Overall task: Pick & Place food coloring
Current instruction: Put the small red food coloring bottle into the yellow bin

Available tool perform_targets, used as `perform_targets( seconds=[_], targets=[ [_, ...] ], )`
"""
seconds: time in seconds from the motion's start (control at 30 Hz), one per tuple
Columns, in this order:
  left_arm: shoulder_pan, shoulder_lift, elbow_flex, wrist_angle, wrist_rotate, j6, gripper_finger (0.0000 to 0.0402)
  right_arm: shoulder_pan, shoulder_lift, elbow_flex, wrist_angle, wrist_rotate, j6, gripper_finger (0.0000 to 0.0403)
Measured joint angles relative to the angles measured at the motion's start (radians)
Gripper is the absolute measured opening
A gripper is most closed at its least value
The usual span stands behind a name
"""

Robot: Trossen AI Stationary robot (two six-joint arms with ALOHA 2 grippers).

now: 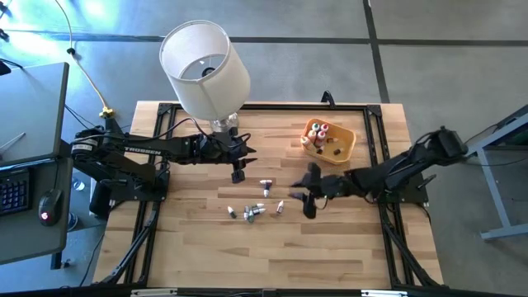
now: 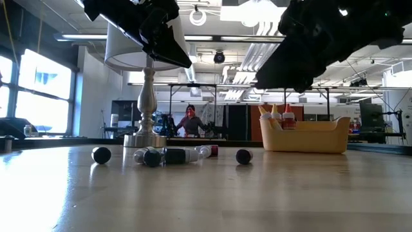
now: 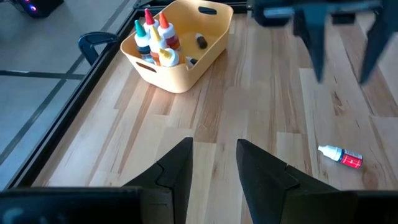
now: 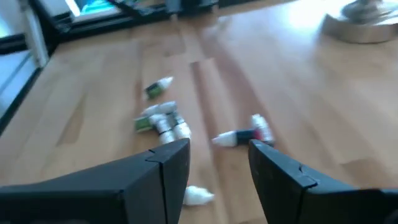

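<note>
Several small food coloring bottles (image 1: pixel 252 212) lie on their sides on the wooden table's middle; in the right wrist view they show as a cluster (image 4: pixel 160 121) and a red-labelled one (image 4: pixel 245 135). More bottles (image 3: pixel 155 40) stand in the orange bowl (image 1: pixel 345 148). My right gripper (image 1: pixel 301 198) hovers open just right of the loose bottles, its fingers (image 4: pixel 168 162) pointing at them with nothing between. My left gripper (image 1: pixel 238 173) hangs open above the table, far of the bottles, with nothing between its fingers (image 3: pixel 180 171).
A table lamp (image 1: pixel 205 66) with a white shade stands at the table's far side, its base (image 2: pixel 145 138) behind the bottles. The bowl (image 3: pixel 180 71) sits at the far right. Bare wood lies along the near edge. A desk with a mouse (image 1: pixel 49 202) stands left of the table.
</note>
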Motion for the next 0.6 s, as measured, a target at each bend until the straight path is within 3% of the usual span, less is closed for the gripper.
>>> perform_targets(
  seconds=[0.27, 0.6],
  targets=[
    [0.0, 0.0, 0.0, 0.005, 0.0, 0.0, 0.0119, 0.051, 0.172, 0.0, 0.169, -0.096, -0.013, 0.0158],
    [0.0, 0.0, 0.0, 0.006, 0.0, 0.0, 0.0119, 0.033, 0.318, 0.0, 0.49, -0.258, -0.118, 0.0158]
  ],
)
